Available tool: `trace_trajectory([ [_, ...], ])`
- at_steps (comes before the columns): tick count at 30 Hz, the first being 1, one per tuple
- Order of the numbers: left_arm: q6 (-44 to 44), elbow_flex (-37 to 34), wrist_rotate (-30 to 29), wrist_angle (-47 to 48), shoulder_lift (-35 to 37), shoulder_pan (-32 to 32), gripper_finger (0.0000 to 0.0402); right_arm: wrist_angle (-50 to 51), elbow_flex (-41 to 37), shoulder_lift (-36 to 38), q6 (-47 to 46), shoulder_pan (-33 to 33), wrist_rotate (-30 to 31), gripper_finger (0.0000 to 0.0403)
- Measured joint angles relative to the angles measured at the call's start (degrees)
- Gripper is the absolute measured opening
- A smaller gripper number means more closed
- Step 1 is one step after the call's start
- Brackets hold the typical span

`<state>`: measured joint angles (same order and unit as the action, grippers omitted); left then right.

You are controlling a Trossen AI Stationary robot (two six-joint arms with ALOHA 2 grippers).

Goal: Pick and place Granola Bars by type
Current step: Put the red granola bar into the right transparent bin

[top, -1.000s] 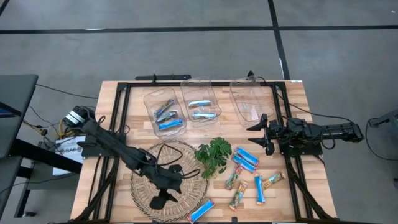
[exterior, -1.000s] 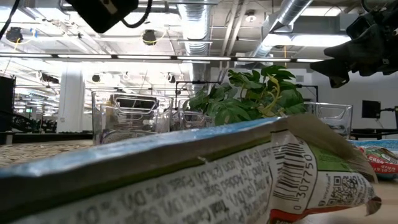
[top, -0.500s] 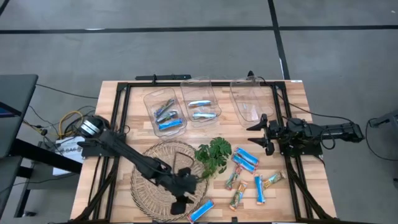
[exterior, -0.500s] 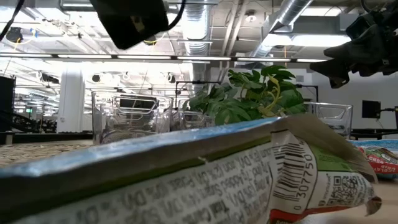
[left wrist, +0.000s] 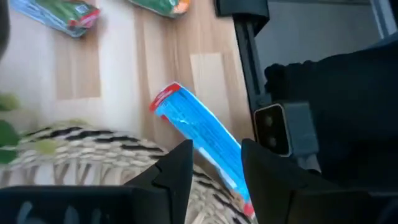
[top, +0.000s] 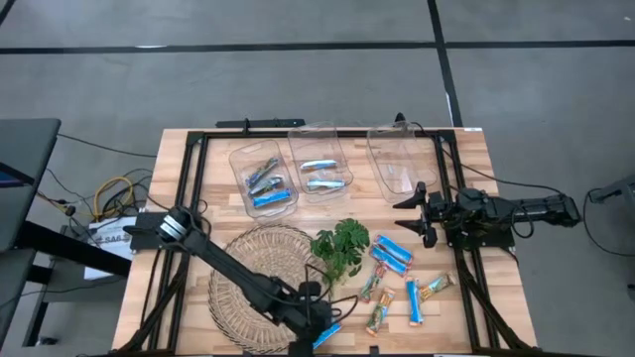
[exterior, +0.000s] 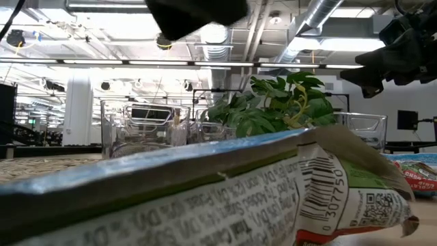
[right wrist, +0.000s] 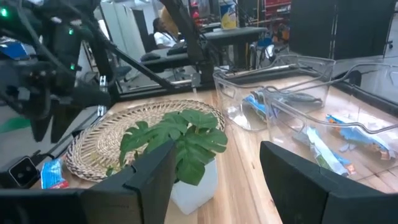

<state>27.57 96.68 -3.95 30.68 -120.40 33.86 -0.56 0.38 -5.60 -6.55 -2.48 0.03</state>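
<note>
A bright blue bar (top: 328, 335) lies flat near the table's near edge, beside the wicker basket; in the left wrist view the bar (left wrist: 196, 127) shows its red end. My left gripper (top: 317, 323) hovers over it, open, and in its own view the left gripper (left wrist: 216, 169) has a finger on either side of the bar's basket-side end. More blue bars (top: 392, 253) and tan bars (top: 373, 288) lie on the wood right of the sprig. My right gripper (top: 415, 214) waits open by the right bin.
Three clear bins (top: 320, 165) stand in a row at the far side; the left and middle ones hold blue-and-silver bars. A round wicker basket (top: 243, 288) and a green leafy sprig (top: 340, 246) sit mid-table. A black frame rail (left wrist: 245, 56) runs along the near edge.
My left arm has swept from above the wicker basket toward the table's right and near edge, and its gripper now hangs over the blue bar by the basket. The bars and the right arm have kept still.
</note>
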Motion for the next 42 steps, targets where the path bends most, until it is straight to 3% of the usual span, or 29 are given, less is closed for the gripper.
trace_trajectory([
  [16,-4.4,0.2,0.8,0.1,-3.1,0.3,0.0216,0.1,0.0,0.0,0.0,0.0,0.0,0.0225],
  [21,-4.9,0.3,5.2,-2.6,-5.4,0.6,0.0237,0.0,0.0,0.0,0.0,0.0,0.0,0.0225],
  [39,-7.4,0.5,3.9,-5.7,-6.7,0.1,0.0241,0.0,0.0,0.0,0.0,0.0,0.0,0.0225],
  [42,-7.3,0.4,5.8,-6.7,-7.9,-0.1,0.0241,0.0,0.0,0.0,0.0,0.0,0.0,0.0225],
])
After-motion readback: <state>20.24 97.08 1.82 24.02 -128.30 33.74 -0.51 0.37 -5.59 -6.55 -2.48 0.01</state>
